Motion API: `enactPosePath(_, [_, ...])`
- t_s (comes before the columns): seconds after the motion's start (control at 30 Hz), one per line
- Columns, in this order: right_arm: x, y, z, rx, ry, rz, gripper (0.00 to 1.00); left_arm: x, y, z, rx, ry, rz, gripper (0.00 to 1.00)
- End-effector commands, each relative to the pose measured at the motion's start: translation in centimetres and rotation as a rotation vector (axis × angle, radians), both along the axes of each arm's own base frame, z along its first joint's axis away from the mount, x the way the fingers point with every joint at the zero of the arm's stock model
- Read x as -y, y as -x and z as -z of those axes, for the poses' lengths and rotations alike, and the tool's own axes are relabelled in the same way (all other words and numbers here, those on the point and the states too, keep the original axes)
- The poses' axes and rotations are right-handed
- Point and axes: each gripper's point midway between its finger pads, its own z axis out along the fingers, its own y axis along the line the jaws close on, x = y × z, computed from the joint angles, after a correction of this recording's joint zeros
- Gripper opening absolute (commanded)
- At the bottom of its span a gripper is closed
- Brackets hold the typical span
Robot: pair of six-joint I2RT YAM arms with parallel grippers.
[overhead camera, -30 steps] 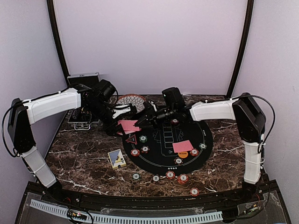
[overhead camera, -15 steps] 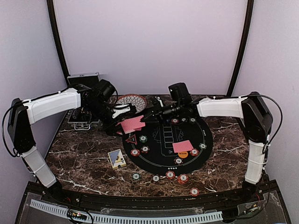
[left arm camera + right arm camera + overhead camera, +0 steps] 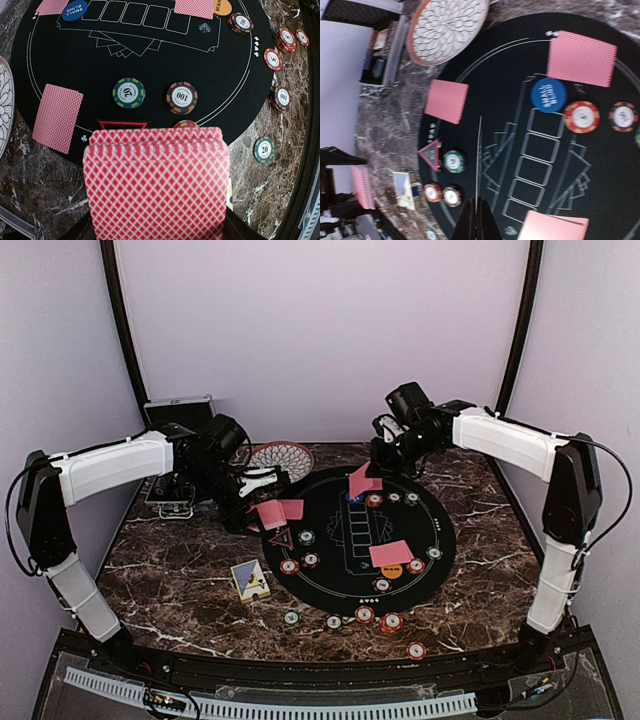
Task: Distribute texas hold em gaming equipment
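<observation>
Now my left hand [image 3: 252, 503] is pinched on the deck [image 3: 156, 185] of red-backed cards. The deck is slightly fanned and sits over the left rim of the black mat [image 3: 440, 540], just above the red triangle [image 3: 122, 124]. My right hand [image 3: 477, 212] is pressed together on a single card [image 3: 479, 160], which its wrist camera sees edge-on as a thin line. From above, that card hangs tilted over the far side of the mat, near the blue button [image 3: 548, 95]. Three cards lie face down on the mat: the left card [image 3: 57, 117] by the patterned bowl [image 3: 281, 458], the far card [image 3: 581, 57] just beside the blue button, and the near card [image 3: 391, 554] touching the orange button [image 3: 391, 570]. A green chip [image 3: 129, 92] and a dark chip [image 3: 181, 97] sit just beyond the triangle. A row of chips [image 3: 365, 615] lies on the bench [image 3: 170, 580] along the mat's near edge. A small card box [image 3: 250, 580] rests to the left of the mat, and the case [image 3: 180, 405] stands at the far left.
</observation>
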Motion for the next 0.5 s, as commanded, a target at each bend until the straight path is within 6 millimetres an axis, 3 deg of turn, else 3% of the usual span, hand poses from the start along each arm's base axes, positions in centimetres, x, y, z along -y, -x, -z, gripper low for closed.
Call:
enactPosePath(0.0, [6.1,-1.0,0.3,0.159,0.460,0.088,0.00,-0.4,0.5,-1.3,0.022,0.025,-0.001,0.00])
enactPosePath(0.17, [7.3,-1.7,0.6,0.254,0.760,0.119,0.00,-0.4,0.6,-1.4,0.017,0.028,-0.003,0.00])
enactPosePath(0.27, [6.1,-1.6,1.8,0.276,0.867,0.086,0.00,-0.4,0.7,-1.5,0.016,0.029,-0.001,0.00])
enactPosePath(0.47, [1.9,-1.9,5.1,0.294,0.938,0.005,0.00,-0.6,0.9,-1.4,0.012,0.023,0.002,0.00])
